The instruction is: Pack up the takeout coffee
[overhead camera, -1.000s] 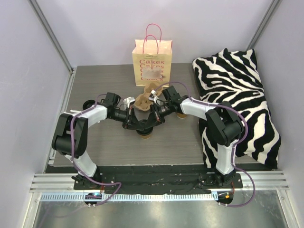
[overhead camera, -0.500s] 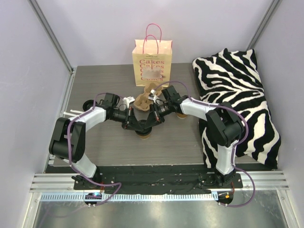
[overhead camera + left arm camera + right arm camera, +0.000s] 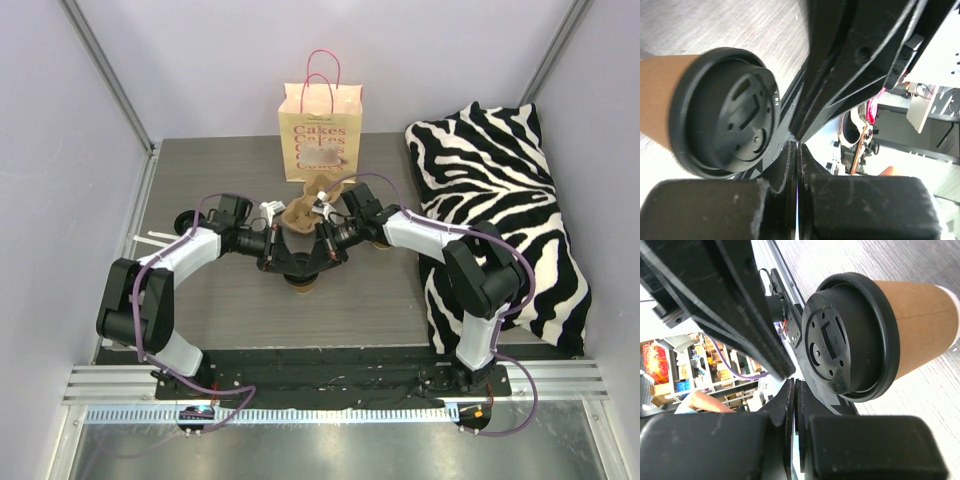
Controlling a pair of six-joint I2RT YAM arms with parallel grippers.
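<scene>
Left gripper (image 3: 797, 147) and right gripper (image 3: 794, 385) are sitting pinched closed, holding nothing. Lidded coffee cup (image 3: 303, 283) is standing between them, just near of cup carrier (image 3: 305, 208). Loading into Cakes bag (image 3: 320, 130) is not yet done.

The left arm (image 3: 195, 248) and the right arm (image 3: 415, 228) are built of white shells joined by rounded black joints, purple cables (image 3: 524, 285) are looped along them, and blocky, scuffed matte-black fingers (image 3: 865, 210) are carried.
</scene>
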